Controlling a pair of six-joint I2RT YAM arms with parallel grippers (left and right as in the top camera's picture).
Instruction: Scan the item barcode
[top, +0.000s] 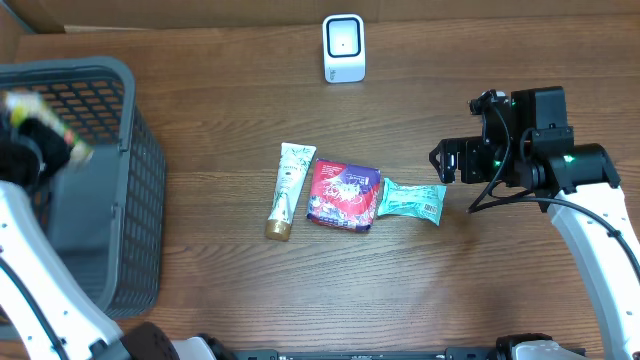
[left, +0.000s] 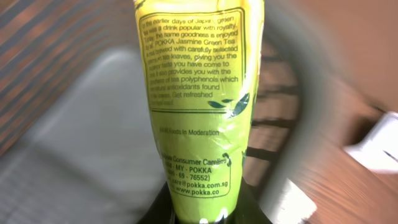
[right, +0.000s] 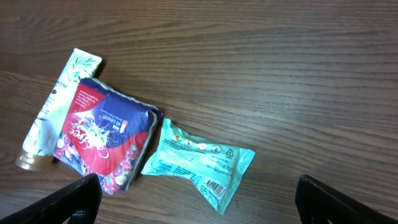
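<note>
Pokka green tea pack (left: 199, 106) is sitting clamped in the left tool (top: 35, 140) above the basket (top: 140, 200); right tool (right: 196, 190) is hanging wide.

Lime-green tea pack (left: 198, 99) (dark green print), grey mesh basket (top: 150, 200).

A tube (top: 288, 188), a red packet (top: 342, 194) and a teal packet (top: 410, 200) are lying in a touching row mid-worktop (top: 300, 290), leaving no gap between them for jaws. Bare wood is stretching between that row and the scanner (top: 343, 48) standing at the far edge, and along the near side too. A tall basket (top: 150, 200) is walling off the left end. The right gripper (top: 442, 165) is hovering just right of the teal packet.
</note>
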